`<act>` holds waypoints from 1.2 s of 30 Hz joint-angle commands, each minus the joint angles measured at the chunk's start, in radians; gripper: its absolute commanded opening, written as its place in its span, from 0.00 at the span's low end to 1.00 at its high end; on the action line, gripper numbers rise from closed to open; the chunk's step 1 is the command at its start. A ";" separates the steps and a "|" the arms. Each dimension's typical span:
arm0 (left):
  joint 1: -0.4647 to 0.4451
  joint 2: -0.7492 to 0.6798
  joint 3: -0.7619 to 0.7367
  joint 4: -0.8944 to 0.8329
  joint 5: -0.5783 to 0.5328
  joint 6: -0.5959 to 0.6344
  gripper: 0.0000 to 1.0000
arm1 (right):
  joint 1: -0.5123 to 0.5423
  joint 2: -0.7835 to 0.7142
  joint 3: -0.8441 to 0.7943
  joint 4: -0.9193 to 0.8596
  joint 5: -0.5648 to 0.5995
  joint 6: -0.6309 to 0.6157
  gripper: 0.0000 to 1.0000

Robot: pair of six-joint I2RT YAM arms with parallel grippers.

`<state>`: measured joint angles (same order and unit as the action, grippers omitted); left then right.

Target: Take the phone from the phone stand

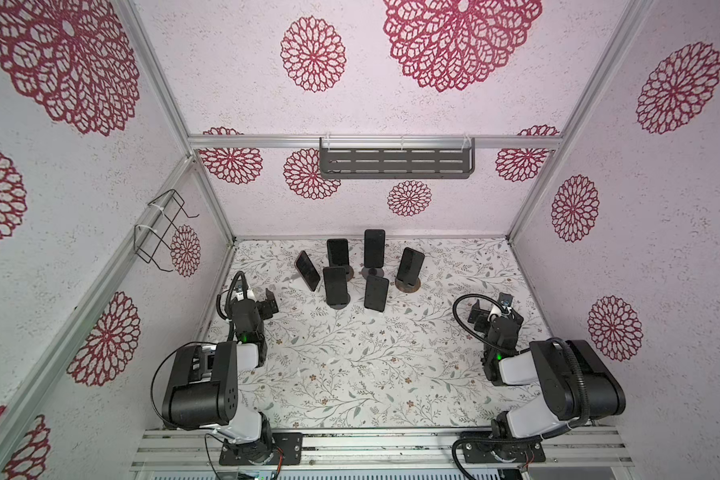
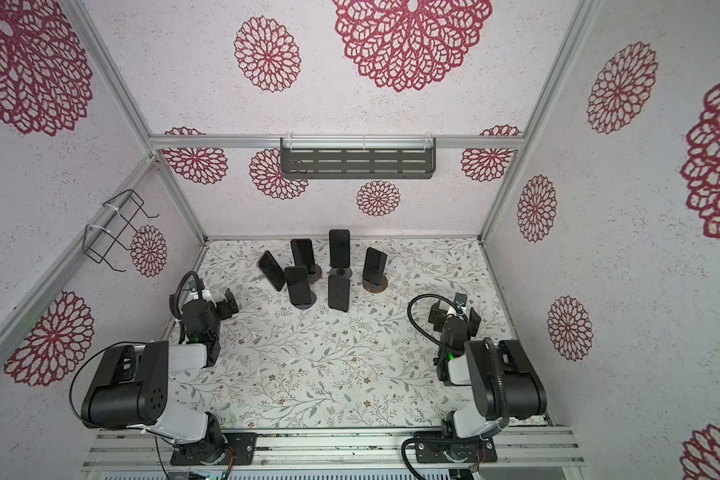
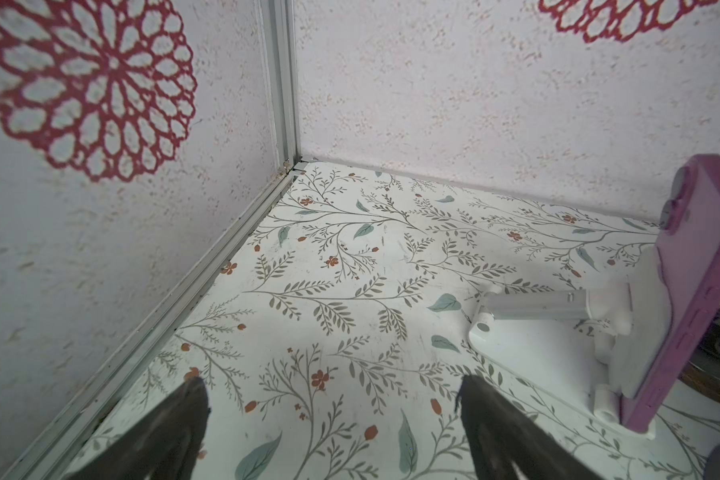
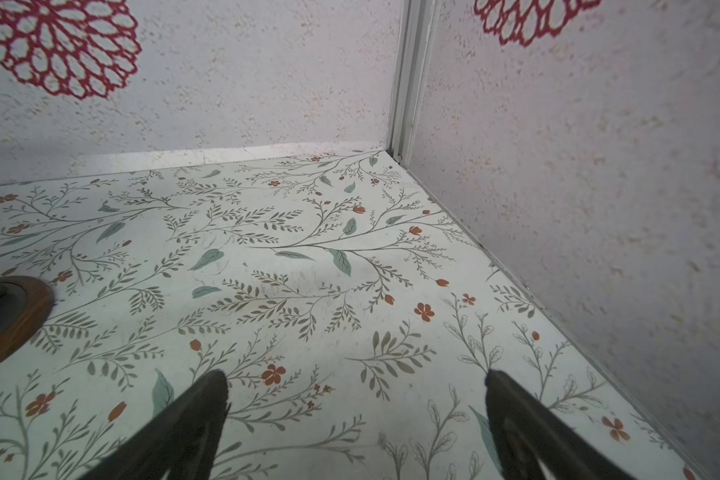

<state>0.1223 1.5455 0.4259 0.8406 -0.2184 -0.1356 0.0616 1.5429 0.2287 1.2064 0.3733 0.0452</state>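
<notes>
Purple-backed phone (image 3: 699, 291) sits untouched in its white stand (image 3: 533, 353), so this looks like the approach step. Nearest, left gripper (image 1: 268, 305) and right gripper (image 1: 490, 305) hover empty, jaws apart. Beyond, with five other phones (image 1: 335, 286) at the table's far middle, it needs the left gripper to reach in and close on its edges.

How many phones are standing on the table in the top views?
6, in one cluster: far-left tilted phone, back-left phone, back-middle phone, right phone, front-left phone, front-middle phone. Another could hide behind them.
</notes>
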 commanded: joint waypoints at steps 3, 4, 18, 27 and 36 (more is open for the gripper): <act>-0.003 0.005 -0.002 0.029 0.005 0.000 0.97 | -0.003 -0.004 0.012 0.027 0.023 0.006 0.99; -0.003 0.005 -0.002 0.028 0.004 0.001 0.97 | -0.003 -0.005 0.012 0.030 0.023 0.006 0.99; -0.003 0.007 0.003 0.025 0.006 0.001 0.97 | -0.006 -0.001 0.018 0.013 0.017 0.013 0.99; 0.006 -0.065 0.005 -0.033 0.023 0.002 0.97 | -0.013 -0.055 0.044 -0.084 -0.014 0.012 0.99; -0.006 -0.409 0.296 -0.763 -0.033 -0.158 0.97 | 0.001 -0.353 0.373 -1.060 0.034 0.164 0.99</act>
<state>0.1226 1.1431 0.6228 0.3767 -0.2569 -0.2310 0.0582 1.2293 0.4816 0.5674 0.3832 0.1116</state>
